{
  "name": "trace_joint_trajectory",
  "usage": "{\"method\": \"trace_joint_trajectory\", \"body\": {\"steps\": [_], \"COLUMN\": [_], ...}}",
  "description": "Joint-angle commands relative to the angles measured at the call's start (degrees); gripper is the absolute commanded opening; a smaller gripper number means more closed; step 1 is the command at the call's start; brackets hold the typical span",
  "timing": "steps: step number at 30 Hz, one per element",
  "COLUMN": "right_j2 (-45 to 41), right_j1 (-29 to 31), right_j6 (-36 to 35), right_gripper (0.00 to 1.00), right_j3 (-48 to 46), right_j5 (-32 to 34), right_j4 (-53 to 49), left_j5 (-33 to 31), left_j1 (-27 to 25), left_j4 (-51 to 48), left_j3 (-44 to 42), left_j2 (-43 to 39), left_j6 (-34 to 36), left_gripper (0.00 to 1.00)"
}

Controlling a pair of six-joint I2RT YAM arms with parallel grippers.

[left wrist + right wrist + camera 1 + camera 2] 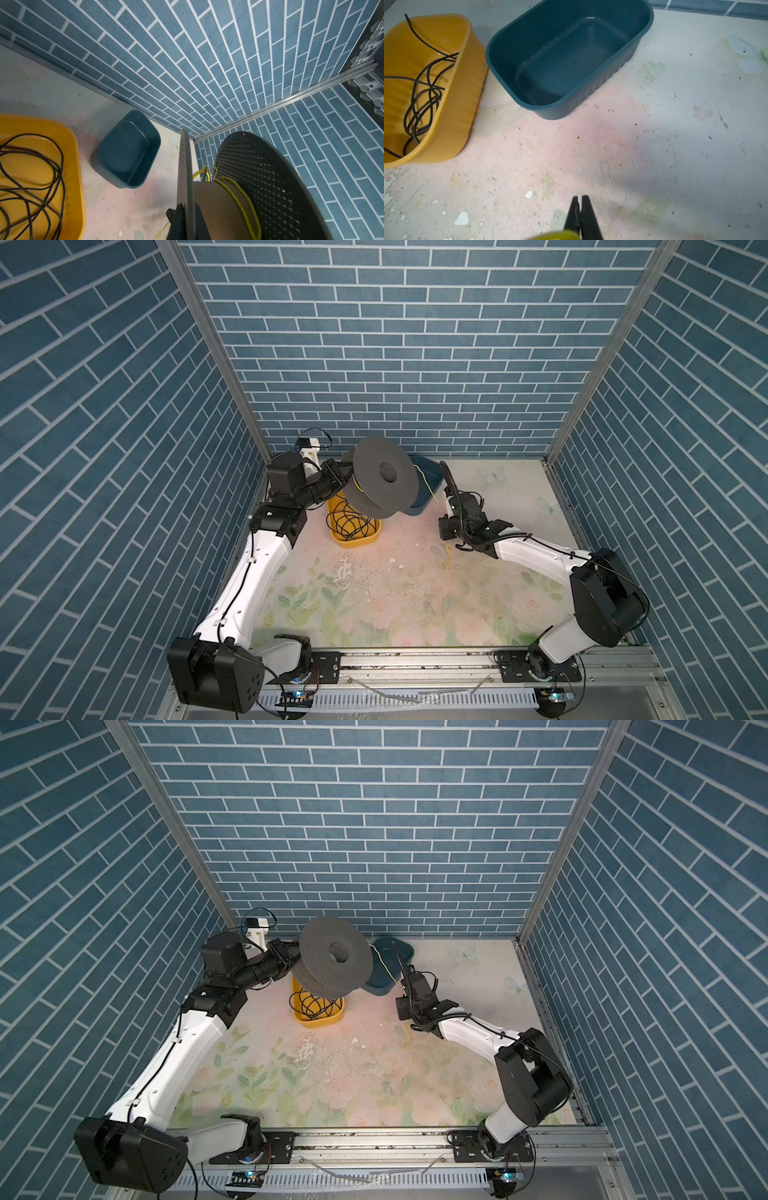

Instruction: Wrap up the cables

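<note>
Yellow cable (246,204): partly wound. You have a few turns round the pale core of the grey spool (384,475), as the left wrist view shows; most of the core between them is bare. From the spool the cable runs free across to the right arm in both top views; its loose end (448,558) hangs from there toward the bench (374,597).

Left gripper (185,212): jaws clamped on the edge of one spool flange, holding the spool tilted in the air above the yellow bin (353,542).

Right gripper (580,202): jaws closed tip to tip. No cable shows between the tips, only a yellow blur at their root; from the cable's run I judge it is pinched there, though that is not proven.

Assessment: winding is begun but not finished. The free span and the loose end are yet to be taken up onto the core; the unwound length looks short.

Noted besides: black wires (423,93) lie tangled in the yellow bin; the blue bin (591,83) holds nothing.
</note>
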Motion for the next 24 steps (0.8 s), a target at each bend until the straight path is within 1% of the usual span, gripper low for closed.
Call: {"method": "trace_joint_trajectory", "body": {"steps": [1,4,12,16,20,24], "right_j2": [0.2,0.8,3.4,4.6,6.3,7.1], "right_j1": [3.7,6.7,13.1,16.5,19.7,23.2], "right_j6": [-1.4,-3.0,-7.0,-10.1,-13.8,-17.9], "right_gripper": [0.0,0.0,0.0,0.0,0.0,0.0], "right_j3": [-0.4,0.3,2.5,3.5,5.9,8.6], "right_j5": [8.1,11.7,17.7,21.0,24.6,27.9], "right_j4": [-2.9,-3.0,-2.8,-2.1,-2.5,-3.1], "left_j5": [-3.6,-5.7,-10.3,-12.6,-15.1,-20.8], "left_j1": [1.2,1.4,1.9,1.9,1.9,0.9], "left_j4": [12.2,14.9,20.4,20.0,19.3,14.3], "left_j3": [-0.5,-1.9,-3.7,-4.0,-4.4,-3.9], "left_j2": [-0.4,0.6,2.6,2.9,2.7,1.4], "left_j6": [-4.9,-6.7,-9.6,-9.6,-7.4,-1.4], "left_gripper": [0.0,0.0,0.0,0.0,0.0,0.0]}}
